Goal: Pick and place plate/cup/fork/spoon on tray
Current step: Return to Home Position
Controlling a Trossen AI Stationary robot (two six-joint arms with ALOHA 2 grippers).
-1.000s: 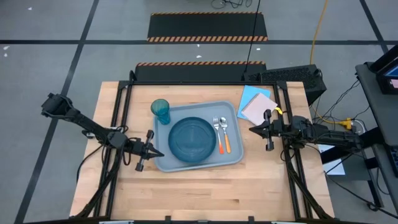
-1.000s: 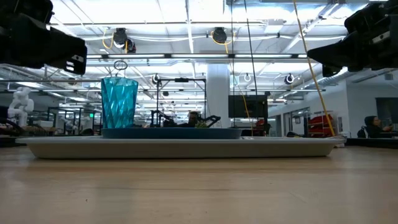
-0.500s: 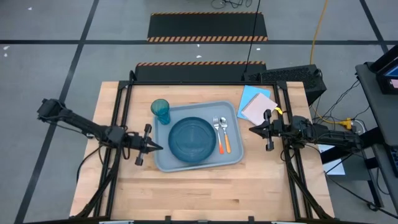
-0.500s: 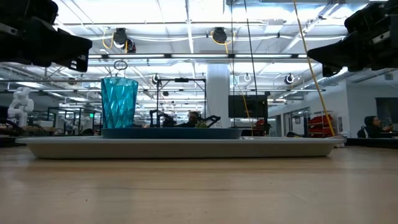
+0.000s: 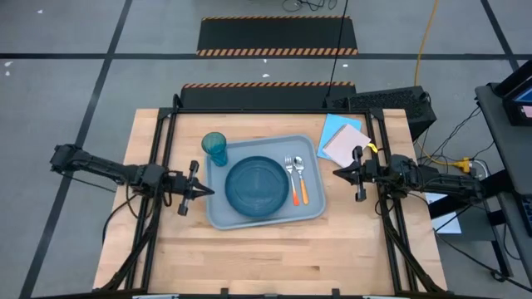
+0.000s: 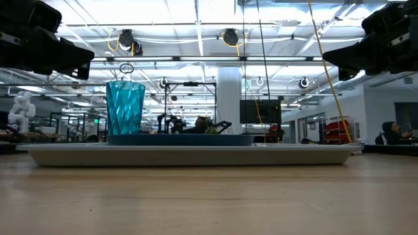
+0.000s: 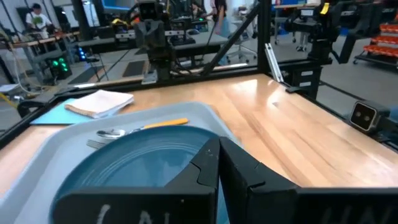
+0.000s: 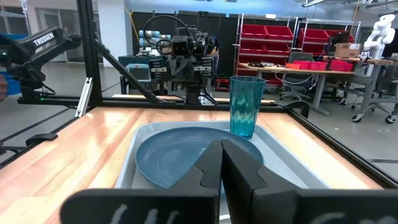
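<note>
on the tray (image 5: 312, 209): plate (image 5: 256, 185) centre, cup (image 5: 215, 148) at far left corner, fork (image 5: 292, 178) and spoon (image 5: 301, 178) right of plate; left gripper (image 5: 202, 192) and right gripper (image 5: 337, 173) flank the tray, jaws together

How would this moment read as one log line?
tray: holds plate, cup, fork, spoon | left gripper: shut, empty, at tray's left edge | right gripper: shut, empty, right of tray

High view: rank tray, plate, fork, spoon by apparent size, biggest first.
1. tray
2. plate
3. fork and spoon: tied, since they look about the same length from above.
</note>
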